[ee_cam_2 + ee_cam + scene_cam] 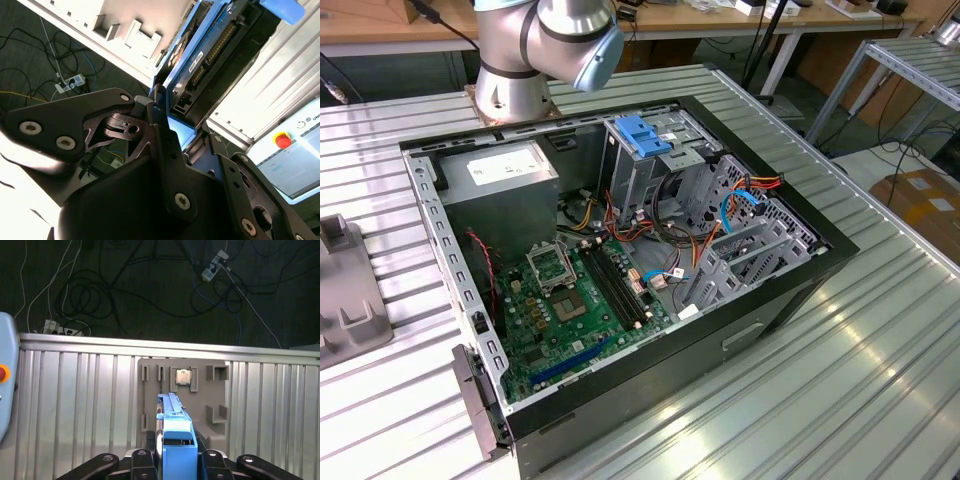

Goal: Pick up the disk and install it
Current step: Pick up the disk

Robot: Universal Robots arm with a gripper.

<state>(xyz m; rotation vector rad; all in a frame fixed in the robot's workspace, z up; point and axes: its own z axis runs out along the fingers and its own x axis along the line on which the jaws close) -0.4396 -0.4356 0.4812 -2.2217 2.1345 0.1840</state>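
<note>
- Gripper (176,462) is clamped on the disk (172,412). In both wrist views a black finger (165,145) presses each flat side of the blue carrier, with no gap.
- The disk sits in the jaws above the grey fixture (220,390) on the ribbed bench (75,405). A chip (183,376) rests in a fixture pocket just beyond the disk's far end. The disk is fully clear of the fixture's posts.
- Step in hand, by my reading: carrying the gripped disk. The open computer case (780,290) lies on the bench in the exterior view, its drive cage (690,170) beside a blue bracket (645,135).
- To do it well: hold the clamp firm, carry the already lifted disk onward, and avoid twisting. The grip is on one end only, so the free length could lever.
- Long axis runs straight out from the gripper, away from the wrist. The disk stands on edge, thin side showing.
- The second wrist view shows the connector edge (215,45) and a blue tab (282,10) at the far end.
</note>
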